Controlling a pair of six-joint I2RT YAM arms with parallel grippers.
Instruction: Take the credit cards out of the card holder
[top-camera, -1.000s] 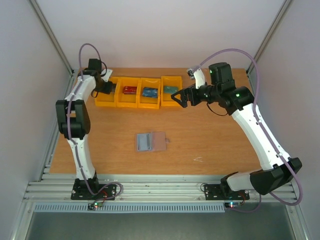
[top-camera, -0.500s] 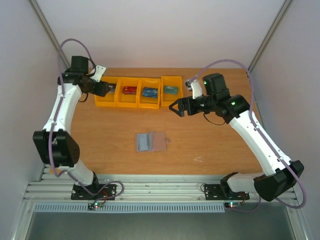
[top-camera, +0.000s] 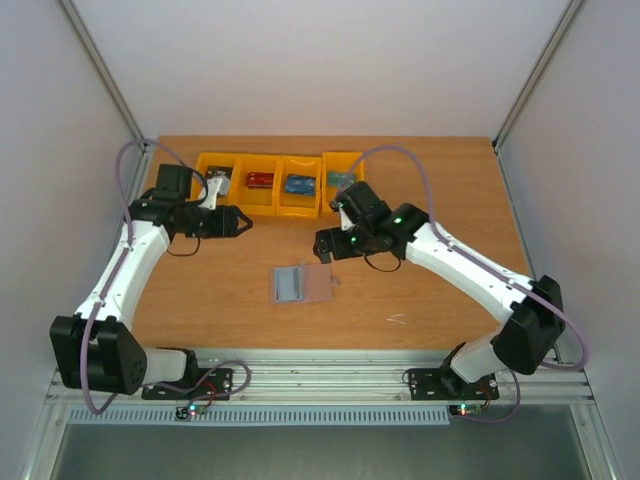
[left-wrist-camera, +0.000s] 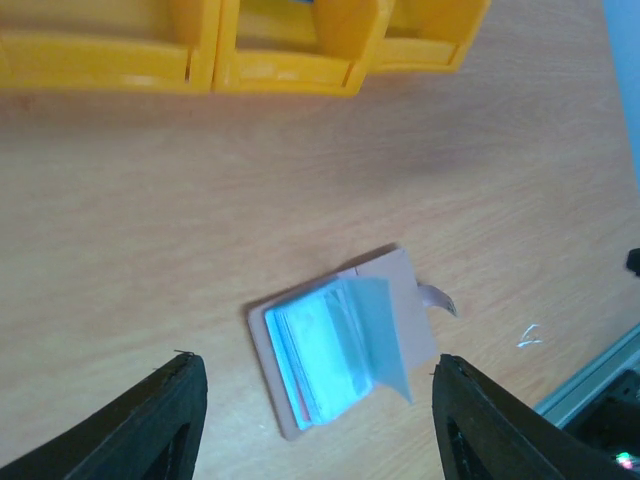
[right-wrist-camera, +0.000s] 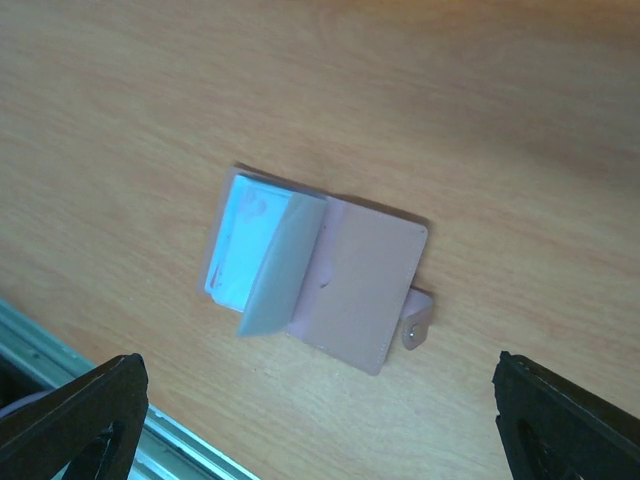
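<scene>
Pinkish outside and pale blue within, the card holder lies on a light wood-grain table. The yellow bins hold a red item, a blue item and a teal item.

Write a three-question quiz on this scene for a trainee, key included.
1. True or false: the card holder lies open on the table.
2. What does the right gripper hold? A) a card B) the card holder C) nothing
3. Fill in: ___ orange bins stand in a row at the table's far side.
Key: 1 true; 2 C; 3 four.
</scene>
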